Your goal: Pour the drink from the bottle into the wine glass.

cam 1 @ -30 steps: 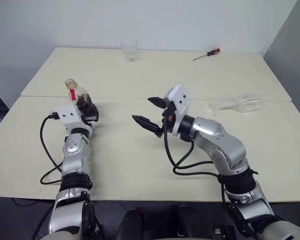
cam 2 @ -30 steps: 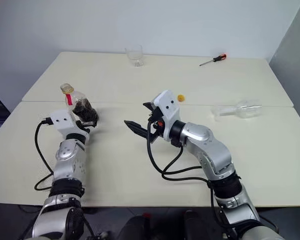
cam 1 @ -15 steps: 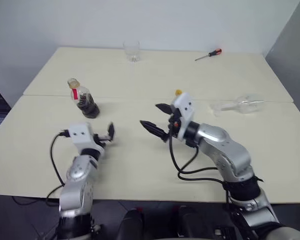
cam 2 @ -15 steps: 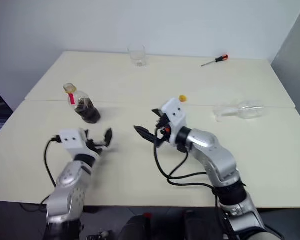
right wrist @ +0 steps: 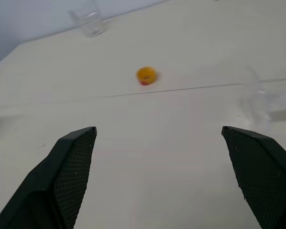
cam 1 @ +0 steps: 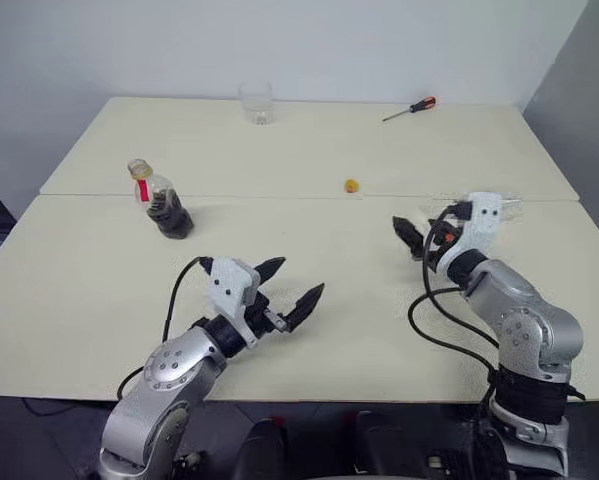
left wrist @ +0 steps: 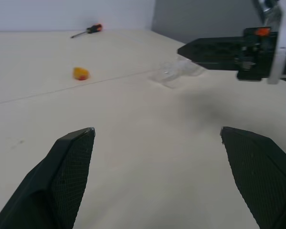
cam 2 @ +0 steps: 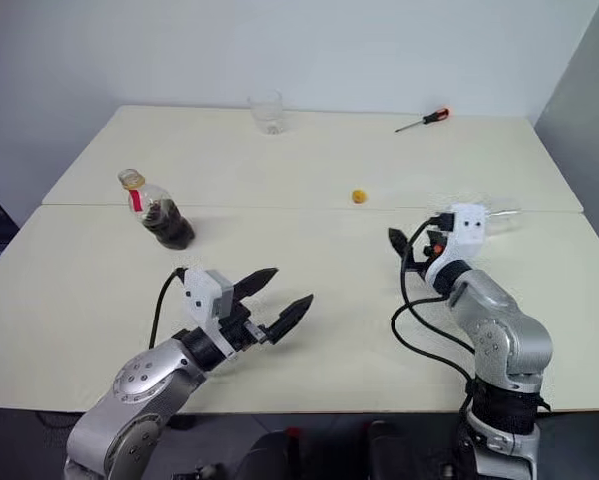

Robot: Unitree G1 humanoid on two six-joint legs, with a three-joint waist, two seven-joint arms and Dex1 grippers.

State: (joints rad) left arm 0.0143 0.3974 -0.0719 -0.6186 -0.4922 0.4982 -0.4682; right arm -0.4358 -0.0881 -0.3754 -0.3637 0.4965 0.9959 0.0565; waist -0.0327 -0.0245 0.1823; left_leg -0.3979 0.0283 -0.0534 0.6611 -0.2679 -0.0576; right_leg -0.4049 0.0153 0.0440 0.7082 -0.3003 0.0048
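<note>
Reaching comes first: the right gripper (cam 1: 416, 232), jaws spread and empty, sits just beside the wine glass (cam 1: 499, 205), which lies on its side on the table (cam 1: 309, 150). I judge the next move is to grasp its stem and stand it upright. The left gripper (cam 1: 291, 288) hangs wide and empty, well apart from the uncapped bottle (cam 1: 159, 198) standing with its dark drink (cam 1: 169, 215). Counted: one bottle, one wine glass, one yellow cap (cam 1: 351, 186), one tumbler (cam 1: 256, 102), one screwdriver (cam 1: 410, 108).
</note>
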